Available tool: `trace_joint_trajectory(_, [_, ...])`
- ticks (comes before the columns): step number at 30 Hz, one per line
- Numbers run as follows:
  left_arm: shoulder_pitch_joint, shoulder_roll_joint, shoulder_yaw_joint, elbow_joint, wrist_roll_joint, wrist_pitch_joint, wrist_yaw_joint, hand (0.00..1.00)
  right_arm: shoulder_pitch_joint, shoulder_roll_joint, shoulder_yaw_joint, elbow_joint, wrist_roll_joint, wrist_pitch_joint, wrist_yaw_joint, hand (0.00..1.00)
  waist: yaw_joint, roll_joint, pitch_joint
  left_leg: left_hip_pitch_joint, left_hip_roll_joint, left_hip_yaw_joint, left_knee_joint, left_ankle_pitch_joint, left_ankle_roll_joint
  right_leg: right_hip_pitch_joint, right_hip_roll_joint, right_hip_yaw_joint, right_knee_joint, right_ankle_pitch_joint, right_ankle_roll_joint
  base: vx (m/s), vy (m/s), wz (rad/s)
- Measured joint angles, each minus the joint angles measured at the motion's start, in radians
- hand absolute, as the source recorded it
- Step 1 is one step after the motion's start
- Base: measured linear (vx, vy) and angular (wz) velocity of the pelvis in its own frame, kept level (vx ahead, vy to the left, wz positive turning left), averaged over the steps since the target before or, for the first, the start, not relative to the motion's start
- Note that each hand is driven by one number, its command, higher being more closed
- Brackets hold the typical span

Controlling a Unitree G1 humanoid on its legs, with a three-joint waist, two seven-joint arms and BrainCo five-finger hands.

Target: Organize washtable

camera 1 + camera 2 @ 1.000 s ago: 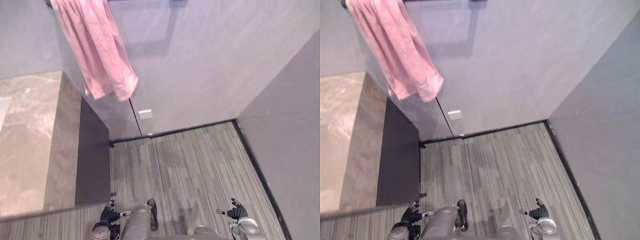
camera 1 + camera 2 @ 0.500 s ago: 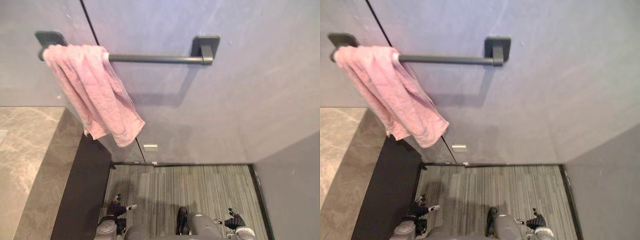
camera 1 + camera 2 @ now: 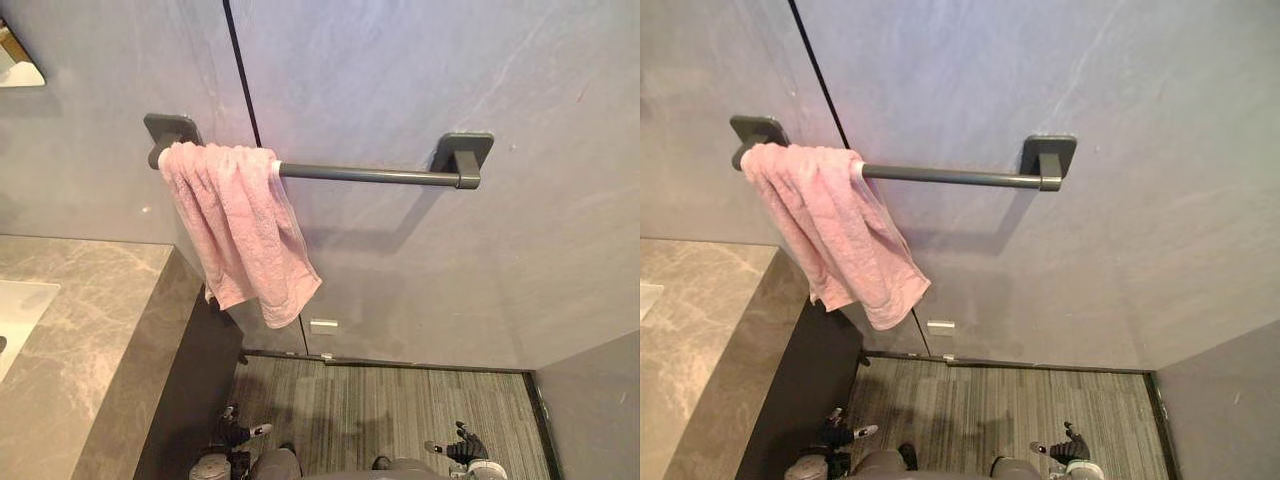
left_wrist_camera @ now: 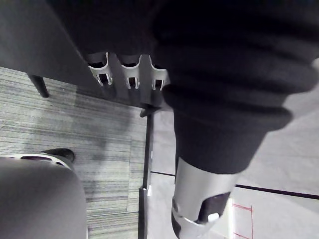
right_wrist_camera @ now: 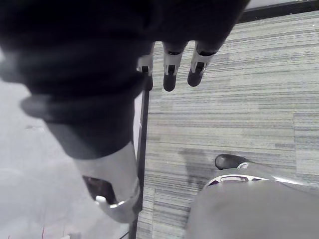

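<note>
While the washtable (image 3: 90,330) sits at the robot's left, its marble top carries nothing that can be seen; a corner of a white basin (image 3: 14,312) shows at its far left edge. The top's right end drops to a dark cabinet side (image 3: 190,395).

Pink towel (image 3: 240,225) hangs just past that end, bunched at the left end of a dark wall bar (image 3: 370,175). The rest of the bar is bare. The towel's lower corner dangles above the cabinet side, apart from the top.

A small white wall plate (image 3: 323,326) sits below the towel, close to the floor. A dark vertical seam (image 3: 242,80) runs up the wall behind the bar.

Left hand (image 3: 234,433) hangs low beside the cabinet side, fingers (image 4: 130,74) straight, holding nothing. Right hand (image 3: 463,447) hangs low over the striped floor (image 3: 400,410), fingers (image 5: 169,74) extended, also holding nothing.

Open floor lies between the cabinet side and the grey side wall (image 3: 595,410) on the right, with the back wall straight ahead.
</note>
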State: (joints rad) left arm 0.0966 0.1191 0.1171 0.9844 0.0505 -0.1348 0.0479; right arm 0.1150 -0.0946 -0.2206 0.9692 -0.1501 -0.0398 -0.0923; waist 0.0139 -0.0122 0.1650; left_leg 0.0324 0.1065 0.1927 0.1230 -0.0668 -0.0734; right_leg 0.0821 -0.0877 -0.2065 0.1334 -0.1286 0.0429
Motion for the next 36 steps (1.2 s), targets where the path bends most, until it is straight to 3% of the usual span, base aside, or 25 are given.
trace_joint_trajectory(10, [0.023, 0.025, -0.001, -0.039, -0.017, -0.001, 0.002, 0.00, 0.002, -0.031, 0.003, 0.037, -0.004, 0.002, 0.000, 0.00, -0.002, -0.001, -0.024, 0.044, -0.026, -0.031, -0.147, 0.073, 0.011, -0.017, 0.000, 0.005, -0.034, 0.036, 0.004, -0.07, 0.010, 0.01])
trace_joint_trajectory(16, [0.066, 0.073, 0.022, -0.340, -0.081, -0.012, 0.028, 0.00, 0.000, -0.044, 0.004, 0.016, -0.010, 0.000, 0.000, 0.00, 0.000, -0.001, -0.028, 0.048, -0.042, -0.065, -0.174, 0.089, 0.017, -0.016, -0.011, -0.009, -0.036, 0.035, 0.008, -0.02, 0.021, 0.09])
trace_joint_trajectory(18, [0.089, 0.074, 0.045, -0.475, -0.101, -0.040, 0.036, 0.00, 0.002, -0.049, 0.004, -0.007, -0.018, -0.002, 0.000, 0.00, 0.000, 0.003, -0.035, 0.048, -0.049, -0.080, -0.183, 0.092, 0.019, -0.015, -0.014, -0.014, -0.041, 0.033, 0.011, 0.03, 0.011, 0.09])
trace_joint_trajectory(29, [0.076, 0.119, 0.050, -0.830, -0.177, -0.082, 0.043, 0.00, -0.014, -0.070, 0.038, -0.051, -0.056, -0.002, 0.007, 0.00, -0.001, 0.003, -0.054, 0.054, -0.056, -0.125, -0.193, 0.093, 0.022, 0.020, -0.013, -0.031, -0.071, 0.035, 0.012, 0.05, -0.005, 0.06])
trace_joint_trajectory(36, [0.034, 0.174, 0.050, -0.918, -0.196, -0.118, 0.047, 0.00, -0.004, -0.072, 0.044, -0.052, -0.057, -0.001, 0.009, 0.00, -0.003, 0.002, -0.055, 0.069, -0.055, -0.118, -0.193, 0.092, 0.022, 0.026, -0.012, -0.018, -0.071, 0.040, 0.008, -0.06, -0.001, -0.05])
